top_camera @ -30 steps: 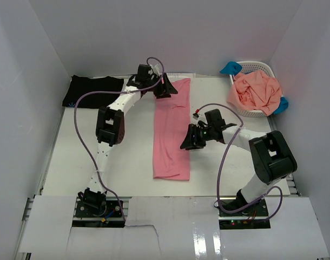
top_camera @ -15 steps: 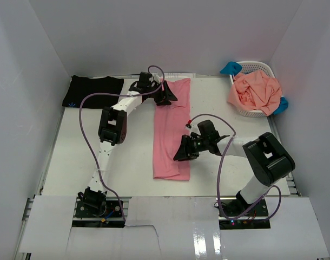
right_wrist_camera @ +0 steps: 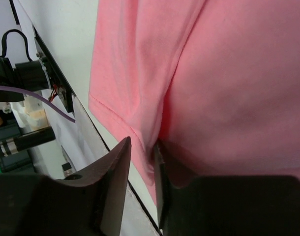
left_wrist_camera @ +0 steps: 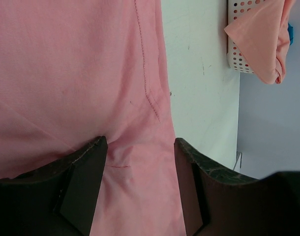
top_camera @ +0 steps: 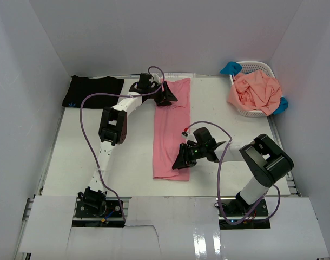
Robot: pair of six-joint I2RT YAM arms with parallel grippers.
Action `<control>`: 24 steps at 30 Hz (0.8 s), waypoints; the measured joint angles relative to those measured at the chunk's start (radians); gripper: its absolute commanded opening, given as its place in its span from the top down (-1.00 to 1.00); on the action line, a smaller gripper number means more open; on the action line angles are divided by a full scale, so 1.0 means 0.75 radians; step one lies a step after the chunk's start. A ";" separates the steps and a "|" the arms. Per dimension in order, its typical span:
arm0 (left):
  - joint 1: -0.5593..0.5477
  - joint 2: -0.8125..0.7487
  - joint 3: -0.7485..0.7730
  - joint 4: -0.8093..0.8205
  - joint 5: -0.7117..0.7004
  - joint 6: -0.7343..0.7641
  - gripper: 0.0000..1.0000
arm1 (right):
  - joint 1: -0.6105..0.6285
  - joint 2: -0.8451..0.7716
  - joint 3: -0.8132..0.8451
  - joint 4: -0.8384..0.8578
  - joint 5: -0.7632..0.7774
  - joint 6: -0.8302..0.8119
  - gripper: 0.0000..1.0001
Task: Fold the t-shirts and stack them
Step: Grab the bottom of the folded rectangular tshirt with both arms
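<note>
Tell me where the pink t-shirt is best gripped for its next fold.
The pink t-shirt lies flat as a long narrow strip, so take its short ends from above: the near hem, where the right gripper pinches a raised ridge of cloth, and the far end under the left gripper, whose jaws stand open over it.

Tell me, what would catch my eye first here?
A long rose-pink t-shirt, folded into a strip, lies down the middle of the table, with the left gripper over its far end and the right gripper pinching its near end. At the far right a white basket overflows with a salmon-orange t-shirt; a black t-shirt lies far left.
</note>
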 measured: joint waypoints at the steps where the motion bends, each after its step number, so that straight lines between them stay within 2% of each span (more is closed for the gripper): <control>1: 0.000 0.000 0.001 -0.001 0.000 0.000 -0.36 | 0.009 0.000 -0.006 0.005 0.000 0.008 0.48; 5: 0.001 0.000 0.001 -0.001 -0.001 0.000 -0.36 | 0.055 -0.017 -0.034 0.012 0.009 0.052 0.50; 7: 0.001 0.000 0.001 -0.001 -0.001 0.001 -0.36 | 0.074 -0.045 -0.049 0.012 0.015 0.070 0.45; 8: 0.001 0.000 0.001 -0.002 -0.001 0.002 -0.36 | 0.082 -0.063 -0.056 0.011 0.020 0.077 0.49; 9: 0.001 0.000 0.001 -0.002 -0.001 0.002 -0.36 | 0.090 -0.077 -0.061 0.010 0.025 0.082 0.62; 13: 0.001 0.000 0.001 -0.004 -0.001 0.003 -0.36 | 0.120 -0.133 -0.085 0.011 0.052 0.116 0.74; 15: 0.001 0.000 0.003 -0.006 -0.001 0.003 -0.36 | 0.129 -0.146 -0.097 0.010 0.064 0.135 0.52; 22: 0.001 0.000 0.007 -0.014 -0.002 0.005 -0.36 | 0.158 -0.150 -0.101 -0.016 0.098 0.166 0.52; 23: 0.001 0.000 0.009 -0.018 -0.002 0.006 -0.36 | 0.161 -0.151 -0.101 -0.025 0.104 0.171 0.50; 24: 0.002 0.000 0.012 -0.024 -0.003 0.008 -0.36 | 0.163 -0.155 -0.102 -0.038 0.111 0.176 0.39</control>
